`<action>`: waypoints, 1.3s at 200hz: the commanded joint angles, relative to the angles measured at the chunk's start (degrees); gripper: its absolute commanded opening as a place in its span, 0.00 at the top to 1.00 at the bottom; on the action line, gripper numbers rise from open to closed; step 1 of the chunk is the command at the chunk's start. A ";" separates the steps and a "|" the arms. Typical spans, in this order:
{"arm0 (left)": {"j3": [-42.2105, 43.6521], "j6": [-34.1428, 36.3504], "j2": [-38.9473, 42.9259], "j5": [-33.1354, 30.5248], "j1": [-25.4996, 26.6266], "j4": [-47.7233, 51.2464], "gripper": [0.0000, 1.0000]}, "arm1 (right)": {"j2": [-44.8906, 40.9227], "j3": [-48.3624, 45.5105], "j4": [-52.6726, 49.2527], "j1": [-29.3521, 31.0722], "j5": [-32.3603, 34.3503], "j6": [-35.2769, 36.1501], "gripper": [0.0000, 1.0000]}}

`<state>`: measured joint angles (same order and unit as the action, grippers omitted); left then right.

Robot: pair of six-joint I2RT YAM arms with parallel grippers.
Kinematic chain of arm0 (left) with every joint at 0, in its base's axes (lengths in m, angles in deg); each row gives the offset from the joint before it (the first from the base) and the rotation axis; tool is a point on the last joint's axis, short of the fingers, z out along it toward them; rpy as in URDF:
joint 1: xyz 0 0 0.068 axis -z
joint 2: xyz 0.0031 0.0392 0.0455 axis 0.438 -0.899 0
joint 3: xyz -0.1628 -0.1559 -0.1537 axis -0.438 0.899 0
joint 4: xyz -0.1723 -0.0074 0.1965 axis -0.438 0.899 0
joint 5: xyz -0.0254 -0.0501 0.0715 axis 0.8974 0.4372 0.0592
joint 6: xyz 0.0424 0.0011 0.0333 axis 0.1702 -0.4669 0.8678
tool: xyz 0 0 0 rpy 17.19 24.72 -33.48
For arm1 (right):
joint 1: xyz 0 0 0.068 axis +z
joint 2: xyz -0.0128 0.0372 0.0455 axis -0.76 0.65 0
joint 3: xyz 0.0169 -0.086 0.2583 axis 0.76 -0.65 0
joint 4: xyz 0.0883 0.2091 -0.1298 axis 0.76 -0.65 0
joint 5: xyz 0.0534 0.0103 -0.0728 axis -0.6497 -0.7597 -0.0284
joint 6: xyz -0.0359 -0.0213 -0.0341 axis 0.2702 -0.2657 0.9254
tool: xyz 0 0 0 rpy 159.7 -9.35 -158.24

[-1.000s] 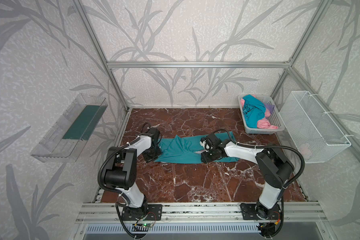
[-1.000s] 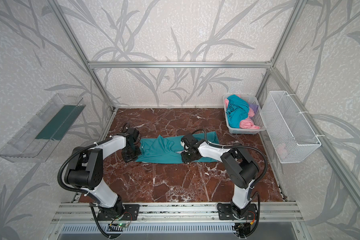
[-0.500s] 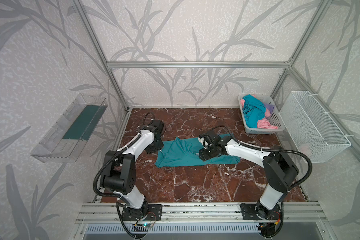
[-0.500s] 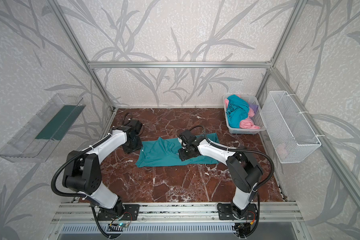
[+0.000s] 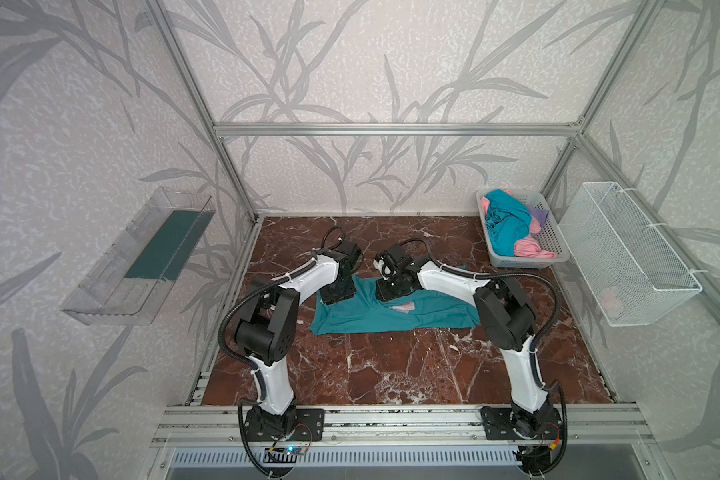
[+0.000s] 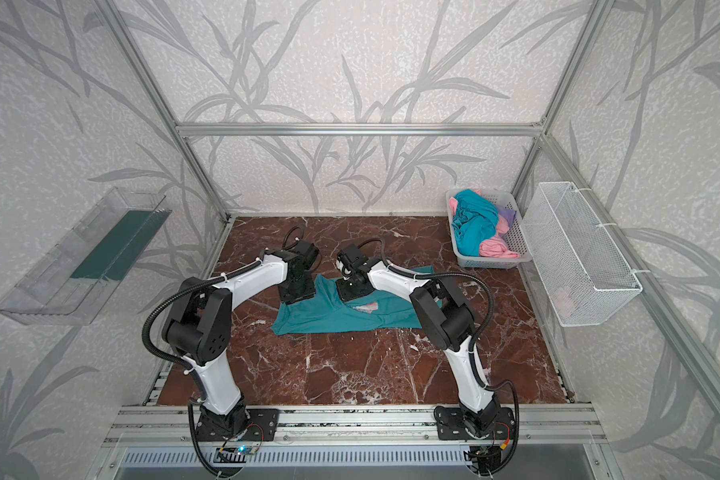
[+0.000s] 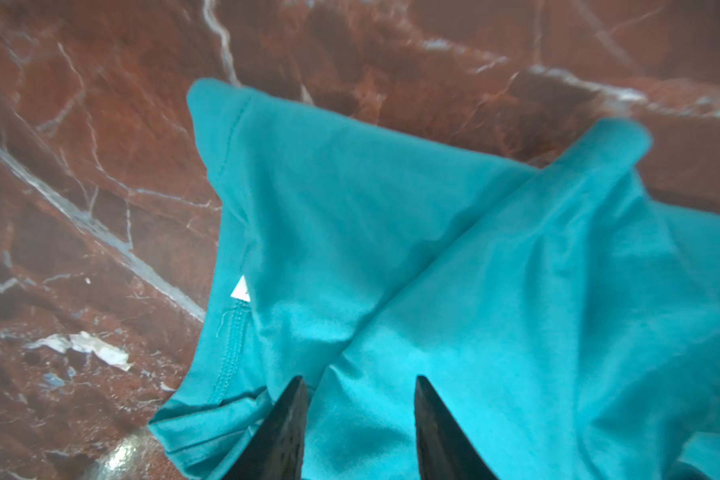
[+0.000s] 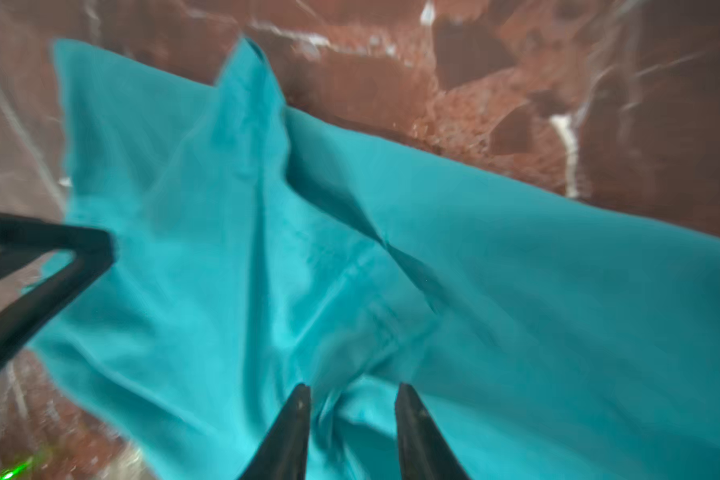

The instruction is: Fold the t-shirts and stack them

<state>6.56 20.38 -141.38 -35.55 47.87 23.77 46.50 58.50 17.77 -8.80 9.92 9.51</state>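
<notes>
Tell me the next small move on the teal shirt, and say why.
Probably close both tools on the cloth. The left tool and right tool sit well in from the far edge of the teal t-shirt, jaws apart over fabric, and the shirt lies rumpled on the table, not yet folded.

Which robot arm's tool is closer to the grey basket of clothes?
Right. The right tool is over the middle of the teal shirt, on the side towards the grey basket. The left tool is over the shirt's other end, farther away.
</notes>
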 commanded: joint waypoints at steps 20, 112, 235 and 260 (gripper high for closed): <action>6.03 -2.52 1.09 0.89 -0.52 -1.46 0.56 | 3.96 4.10 -1.02 -2.08 -1.60 -4.75 0.68; 16.63 -1.96 3.41 -0.35 -5.05 -3.20 0.57 | 1.14 0.93 1.45 -7.53 2.12 -6.74 0.89; -6.79 3.51 -10.90 -2.93 -5.72 0.81 0.57 | -19.42 -21.67 -5.53 -8.08 23.13 3.05 0.58; -9.95 4.02 -14.55 -1.67 -5.80 0.54 0.57 | -19.37 -25.28 -5.69 -8.30 22.94 2.28 0.57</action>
<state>-1.47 23.59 -151.39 -37.48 42.29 23.18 26.88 36.47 15.23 -16.69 29.72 11.39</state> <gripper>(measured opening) 0.426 0.425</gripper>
